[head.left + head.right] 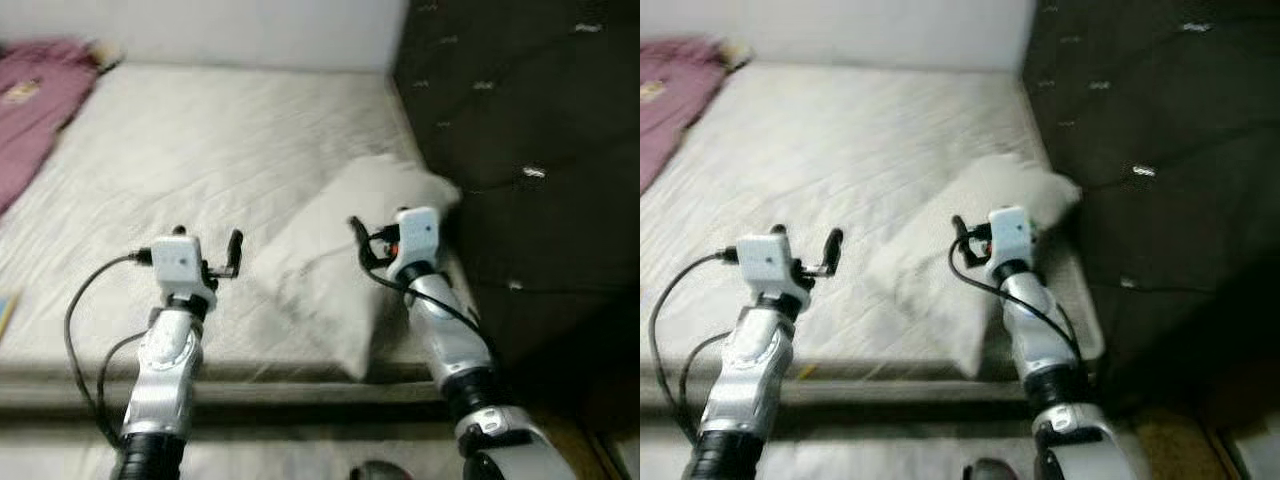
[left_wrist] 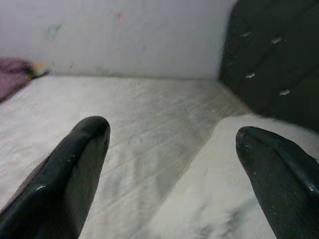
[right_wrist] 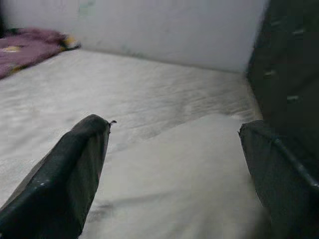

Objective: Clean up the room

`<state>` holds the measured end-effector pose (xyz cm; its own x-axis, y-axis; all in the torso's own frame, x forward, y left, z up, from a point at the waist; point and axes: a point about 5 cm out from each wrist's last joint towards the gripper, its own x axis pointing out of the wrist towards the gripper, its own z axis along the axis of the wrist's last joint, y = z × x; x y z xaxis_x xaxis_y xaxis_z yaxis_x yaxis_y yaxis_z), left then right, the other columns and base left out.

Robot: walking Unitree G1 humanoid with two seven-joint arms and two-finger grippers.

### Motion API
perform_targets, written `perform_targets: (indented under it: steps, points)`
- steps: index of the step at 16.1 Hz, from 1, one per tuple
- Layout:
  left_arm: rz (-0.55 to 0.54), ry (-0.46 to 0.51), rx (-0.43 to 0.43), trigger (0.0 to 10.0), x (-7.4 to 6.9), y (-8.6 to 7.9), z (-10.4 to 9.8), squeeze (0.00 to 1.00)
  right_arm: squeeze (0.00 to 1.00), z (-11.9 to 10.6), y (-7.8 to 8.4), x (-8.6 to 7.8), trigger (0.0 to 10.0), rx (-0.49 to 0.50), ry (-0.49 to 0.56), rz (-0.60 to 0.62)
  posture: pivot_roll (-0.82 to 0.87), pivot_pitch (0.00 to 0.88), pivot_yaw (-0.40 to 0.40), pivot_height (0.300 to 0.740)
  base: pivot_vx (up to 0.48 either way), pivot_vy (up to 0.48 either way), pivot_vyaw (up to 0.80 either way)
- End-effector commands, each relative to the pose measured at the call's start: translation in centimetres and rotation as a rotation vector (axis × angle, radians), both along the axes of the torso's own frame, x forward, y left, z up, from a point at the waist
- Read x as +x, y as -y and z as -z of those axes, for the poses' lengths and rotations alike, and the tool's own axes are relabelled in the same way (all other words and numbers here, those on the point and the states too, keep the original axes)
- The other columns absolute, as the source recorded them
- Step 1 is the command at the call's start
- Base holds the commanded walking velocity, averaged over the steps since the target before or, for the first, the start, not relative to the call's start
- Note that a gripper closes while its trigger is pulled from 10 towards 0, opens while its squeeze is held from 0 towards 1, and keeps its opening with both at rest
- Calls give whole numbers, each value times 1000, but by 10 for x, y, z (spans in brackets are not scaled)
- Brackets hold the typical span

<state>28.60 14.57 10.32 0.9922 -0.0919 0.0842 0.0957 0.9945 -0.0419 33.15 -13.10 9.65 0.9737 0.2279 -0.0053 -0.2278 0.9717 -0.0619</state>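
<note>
Bed: my pale mattress point(image 1: 200, 150).
Right edge: white pillow point(image 1: 345, 265) by my headboard.
Far left corner: purple cloth point(image 1: 35, 100).

no readable text, no labels, no brands, no numbers

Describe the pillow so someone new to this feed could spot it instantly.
Start at the white mattress and follow it to the dark tufted headboard on the robot's right. The pillow lies against it, near the mattress's front edge, between both open pincers. It is a plump, rumpled white cushion, unlike the flat purple cloth far left.
</note>
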Motion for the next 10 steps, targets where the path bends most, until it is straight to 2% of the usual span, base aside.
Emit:
perform_targets:
  steps: [1,2,7,10]
  points:
    - [0,-4,7,10000,-2,-3,1,0,0,-4,-3,3,10000,11,7,-4,-64,0,-30,740,0,0,0]
    - [10,0,7,10000,-2,-2,1,0,0,-4,-3,3,10000,11,7,-4,-65,0,-29,740,398,0,0]
    - [-2,-14,9,10000,0,-4,2,0,0,-5,-3,4,10000,13,5,-1,-63,0,-30,740,0,0,0]
    - [-5,-14,7,10000,1,-4,2,0,0,-5,-3,5,10000,14,3,0,-63,0,-29,740,0,0,-800]
